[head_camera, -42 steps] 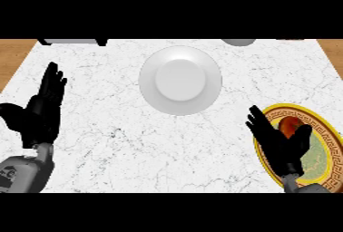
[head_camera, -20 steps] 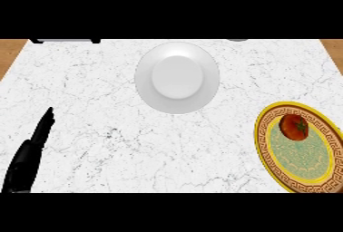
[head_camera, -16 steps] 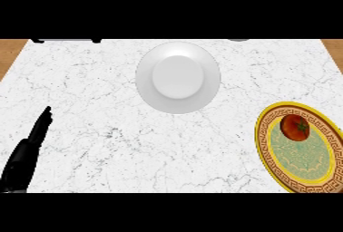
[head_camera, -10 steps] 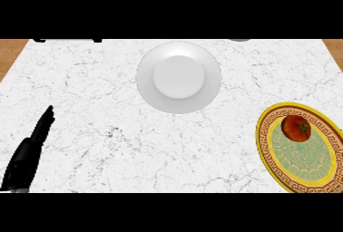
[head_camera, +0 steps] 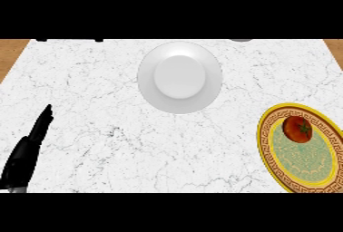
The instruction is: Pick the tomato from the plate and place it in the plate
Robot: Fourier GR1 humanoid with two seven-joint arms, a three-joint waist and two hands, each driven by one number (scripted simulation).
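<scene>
A red tomato [head_camera: 297, 128] lies on the upper part of a gold-rimmed patterned plate [head_camera: 284, 172] at the right edge of the counter. A plain white plate [head_camera: 179, 77] sits at the far middle of the marble top with nothing on it. My left hand [head_camera: 25, 154] shows edge-on at the lower left, fingers straight and pointing up, well away from both plates. No right hand shows in the head view.
The white marble counter [head_camera: 120, 136] spans the view, with wood floor strips at the top corners. Dark items peek in along the far edge at the left [head_camera: 67, 39] and a grey one at the right [head_camera: 242, 40].
The right hand, which hovered over the patterned plate, has left the view, baring the tomato. The left hand has turned edge-on and sunk lower at the left edge.
</scene>
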